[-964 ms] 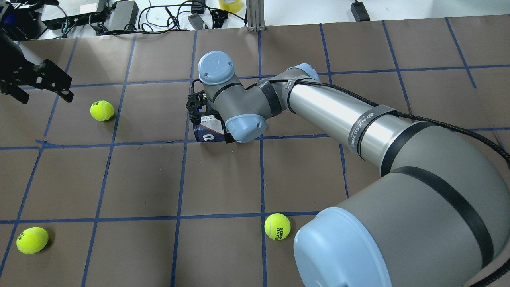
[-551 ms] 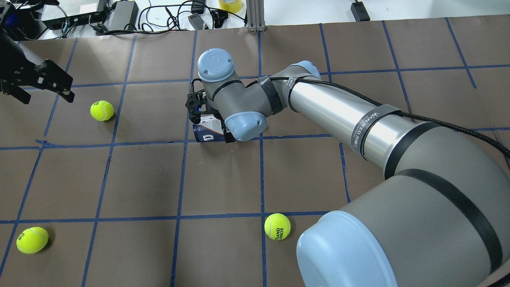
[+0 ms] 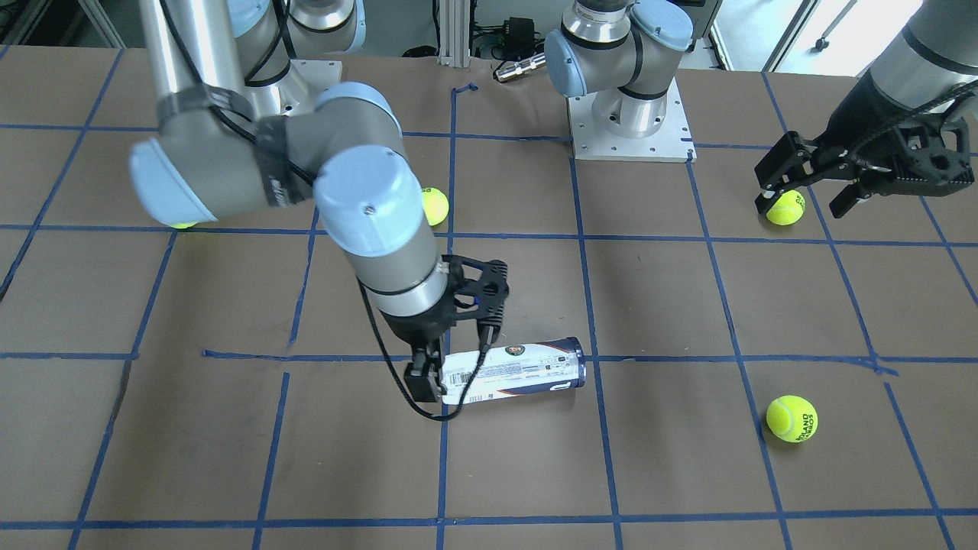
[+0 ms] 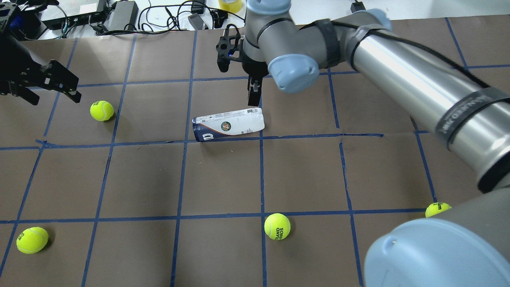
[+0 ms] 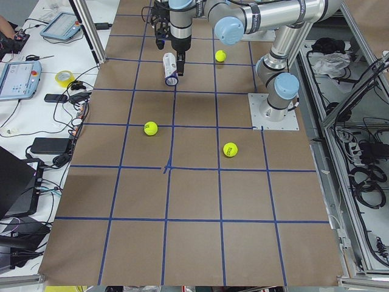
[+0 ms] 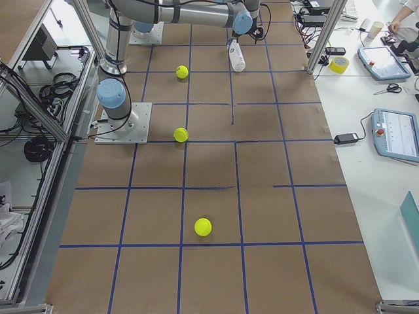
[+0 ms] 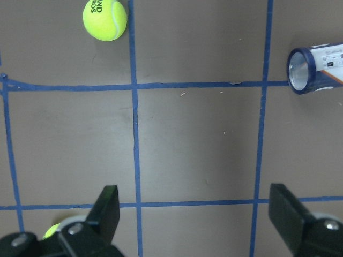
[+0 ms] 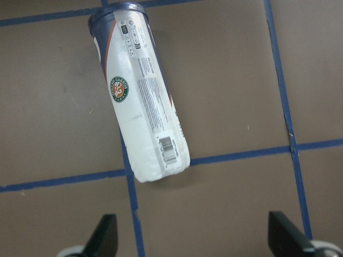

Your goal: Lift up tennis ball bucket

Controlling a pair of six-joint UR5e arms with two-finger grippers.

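In the overhead view, the left gripper point(image 4: 53, 97) hangs at the upper left with its fingers wide apart and nothing between them. A yellow ball point(image 4: 102, 110) lies near it. In the middle, the tennis ball bucket point(image 4: 228, 125) lies on its side on the brown table point(image 4: 139, 179). Just above it in the frame is the right gripper point(image 8: 193, 241), with its fingers spread and not touching the bucket.

A slim white tennis-ball can with a navy rim point(image 5: 171, 69) lies near the middle of the brown worktop point(image 5: 194, 243), beneath the right gripper point(image 5: 174, 59). Four yellow-green tennis balls point(image 5: 151, 128) lie scattered.
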